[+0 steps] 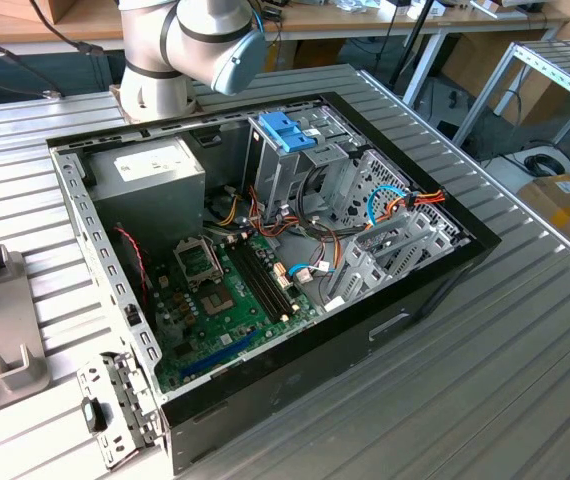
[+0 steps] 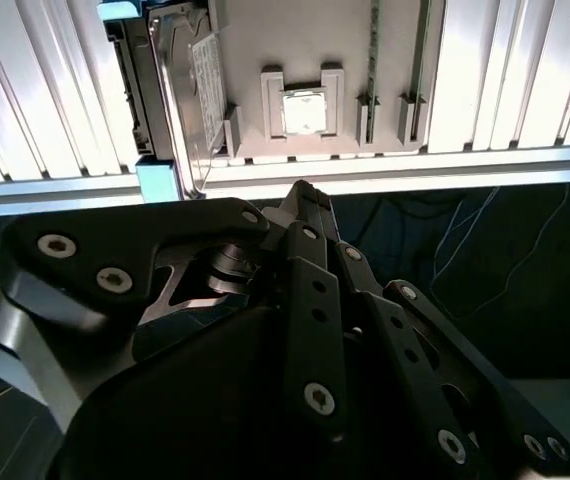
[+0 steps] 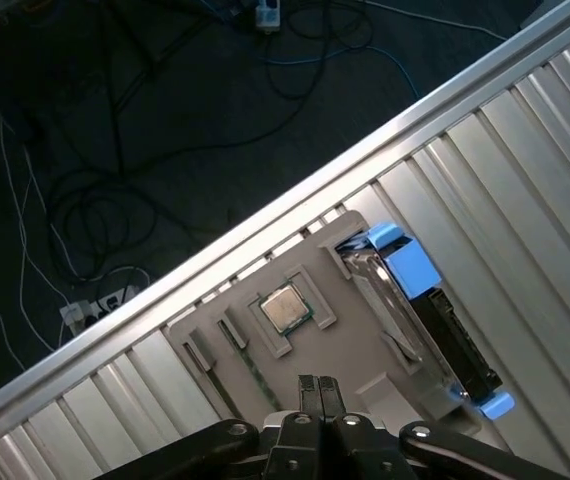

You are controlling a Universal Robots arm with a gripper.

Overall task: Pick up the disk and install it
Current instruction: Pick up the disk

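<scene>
When we look at the exterior view, an open computer case (image 1: 385, 325) sits on the ribbed metal tabletop (image 1: 525, 340). The arm (image 1: 190, 40) stands on the tabletop near the case. A blue latch piece (image 1: 287, 130) sticks up inside the case.

In the second wrist view, the black tool (image 2: 305, 192) points toward a grey holder (image 2: 295, 40) on the tabletop. The disk (image 2: 180, 80) stands on its edge at one end of that holder, with its blue frame around it. The tool is apart from the disk.

In the first wrist view, the two tips of the tool (image 3: 317, 383) are pressed together, and we see nothing between them. The disk (image 3: 435, 325) stands in the holder, near a small square chip (image 3: 283, 308).
</scene>
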